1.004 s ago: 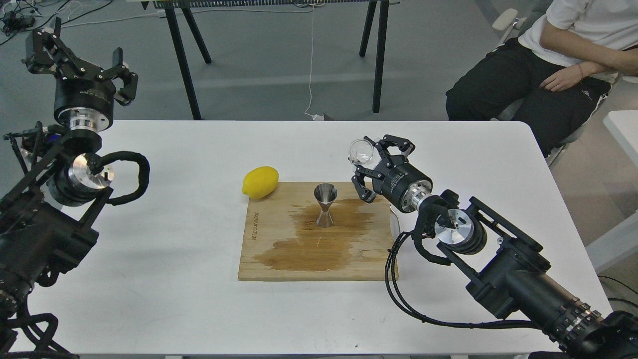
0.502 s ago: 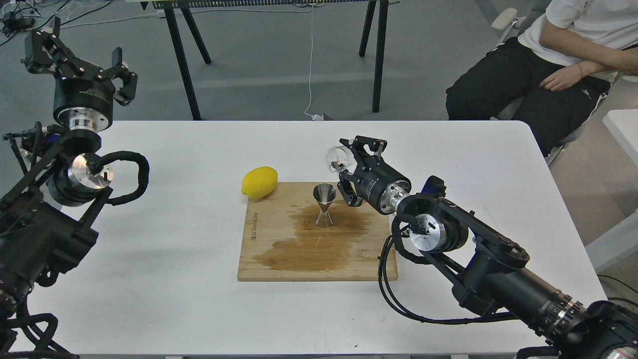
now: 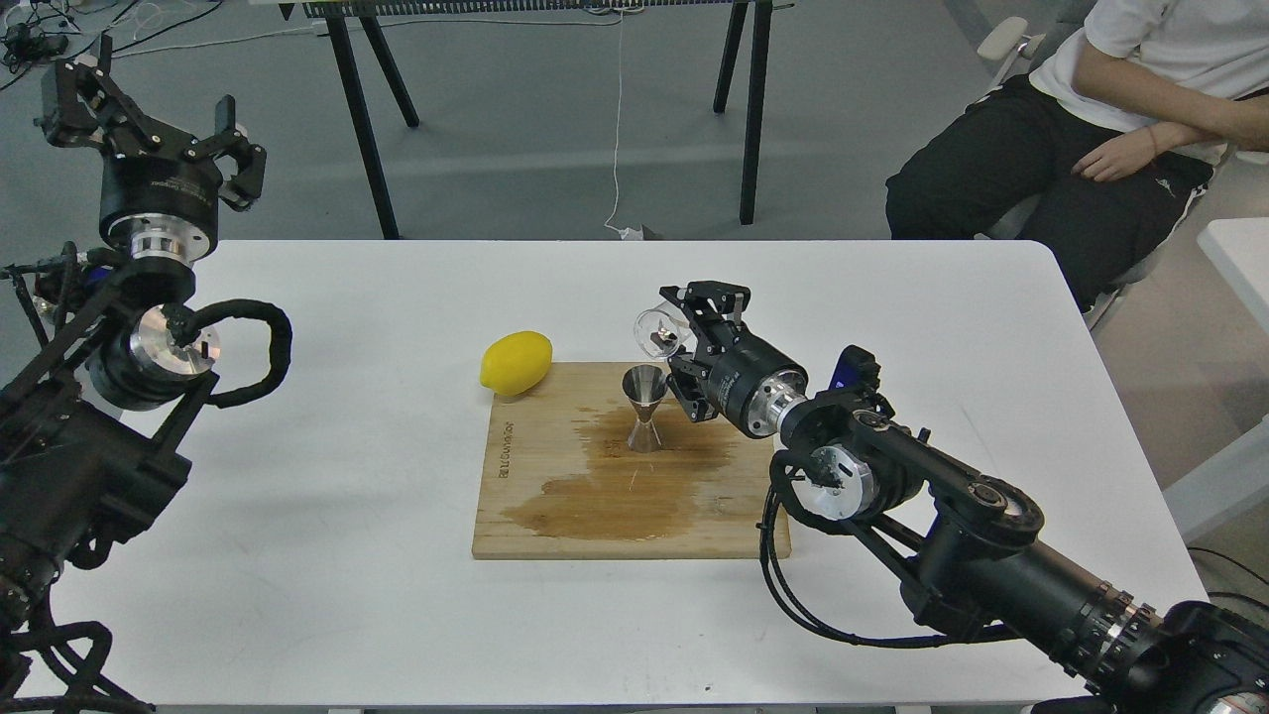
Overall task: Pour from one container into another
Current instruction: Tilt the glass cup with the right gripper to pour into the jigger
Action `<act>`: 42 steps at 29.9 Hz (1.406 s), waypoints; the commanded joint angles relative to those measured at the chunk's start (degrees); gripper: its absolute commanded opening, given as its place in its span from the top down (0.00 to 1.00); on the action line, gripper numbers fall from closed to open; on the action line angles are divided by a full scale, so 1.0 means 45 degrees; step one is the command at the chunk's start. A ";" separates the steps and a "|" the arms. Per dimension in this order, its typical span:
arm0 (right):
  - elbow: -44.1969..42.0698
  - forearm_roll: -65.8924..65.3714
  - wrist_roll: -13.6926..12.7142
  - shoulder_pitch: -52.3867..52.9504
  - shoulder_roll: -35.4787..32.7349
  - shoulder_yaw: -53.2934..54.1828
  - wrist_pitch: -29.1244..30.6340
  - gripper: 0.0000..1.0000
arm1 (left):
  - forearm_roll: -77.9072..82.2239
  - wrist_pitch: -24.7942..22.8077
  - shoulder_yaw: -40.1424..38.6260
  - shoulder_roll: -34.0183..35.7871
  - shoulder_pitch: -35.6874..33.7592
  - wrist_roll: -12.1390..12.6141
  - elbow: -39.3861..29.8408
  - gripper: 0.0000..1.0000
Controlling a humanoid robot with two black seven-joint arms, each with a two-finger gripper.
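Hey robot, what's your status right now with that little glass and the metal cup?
Right gripper shut on glass cup, tipped beside and above jigger. Left gripper open, raised, idle. Jigger upright on wet board. Nothing blocking.

Above the jigger (image 3: 645, 408), the approach from the right is taken up by the right gripper (image 3: 684, 342) and the tilted glass cup (image 3: 656, 333) it clamps, just over the rim. The lemon (image 3: 516, 362) blocks the cutting board's (image 3: 555, 516) far-left corner. The board's near half lies bare but wet. The white table (image 3: 327, 496) offers wide bare room left of the board. The left gripper (image 3: 149, 124) hangs spread at the far-left edge, well apart.
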 commanded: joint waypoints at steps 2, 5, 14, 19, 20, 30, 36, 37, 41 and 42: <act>0.0129 -0.0208 -0.0008 0.0042 -0.0008 -0.0018 0.0001 0.60 | -0.0014 -0.0001 0.0000 0.0003 0.0000 0.0000 -0.0003 0.00; 0.0169 -0.0286 -0.0008 0.0082 -0.0086 -0.0018 0.0001 0.60 | 0.0006 -0.0001 0.0000 0.0003 0.0000 0.0000 -0.0003 0.00; 0.0345 -0.0949 -0.0008 0.0082 -0.0203 -0.0135 0.0001 0.60 | 0.0005 0.0019 0.0000 0.0003 -0.0019 0.0000 -0.0003 0.00; 0.0364 -0.1651 -0.0008 0.0121 -0.0204 -0.0194 0.0001 0.60 | -0.0014 0.0019 0.0000 0.0003 -0.0019 0.0000 -0.0003 0.00; 0.0345 -0.1963 -0.0008 0.0101 -0.0204 -0.0194 0.0001 0.60 | 0.0005 0.0019 0.0000 0.0003 -0.0019 0.0000 -0.0003 0.00; 0.0345 -0.3233 0.0011 0.0140 -0.0243 -0.0701 -0.0058 0.60 | 0.0005 0.0000 0.0000 -0.0016 -0.0019 0.0000 -0.0003 0.00; 0.0325 -0.4348 0.0031 0.0159 -0.0223 -0.0740 -0.0252 0.60 | 0.0006 -0.0001 0.0000 0.0003 -0.0019 0.0000 -0.0003 0.00; 0.0325 -0.4368 0.0031 0.0179 -0.0223 -0.0798 -0.0350 0.60 | 0.0006 -0.0001 0.0000 0.0003 -0.0019 0.0000 -0.0003 0.00; 0.0325 -0.4427 0.0031 0.0296 -0.0262 -0.1072 -0.0429 0.60 | 0.0005 -0.0001 0.0000 0.0003 -0.0019 0.0000 -0.0003 0.00; 0.0325 -0.4427 0.0031 0.0316 -0.0340 -0.1092 -0.0429 0.60 | 0.0006 -0.0001 0.0000 0.0003 -0.0019 0.0000 -0.0003 0.00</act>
